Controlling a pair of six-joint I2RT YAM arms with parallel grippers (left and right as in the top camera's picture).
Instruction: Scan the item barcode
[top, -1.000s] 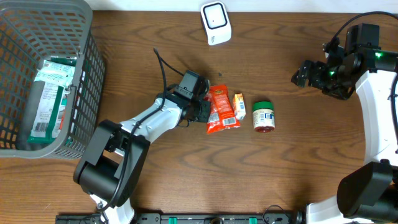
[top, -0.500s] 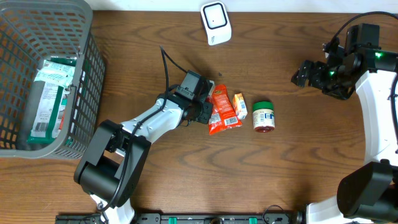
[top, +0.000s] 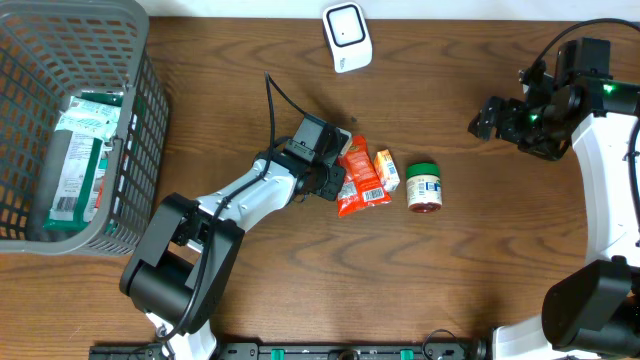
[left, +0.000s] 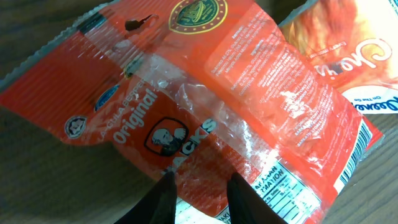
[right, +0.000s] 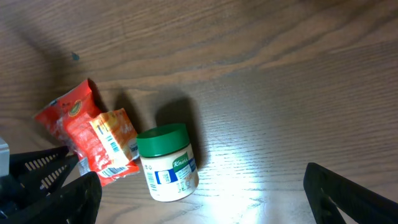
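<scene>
A red snack packet (top: 362, 178) lies mid-table, its barcode (left: 354, 163) at one end. My left gripper (top: 335, 181) is part open at the packet's left edge. In the left wrist view the packet (left: 205, 93) fills the frame, and its film lies beyond my two parted dark fingers (left: 163, 200). A small orange packet (top: 385, 170) touches its right side. A green-lidded jar (top: 424, 187) lies further right. The white scanner (top: 347, 37) stands at the far edge. My right gripper (top: 487, 118) hovers open at the right, above the jar (right: 165, 163), holding nothing.
A grey basket (top: 130, 150) with packaged goods inside fills the left of the table. The left arm's cable loops up beside the wrist. The right wrist view also shows the red packet (right: 74, 130) and the orange packet (right: 115, 132) left of the jar.
My left gripper has edged to the right with the red packet, pushing it closer against the orange packet. The right arm has not moved.
</scene>
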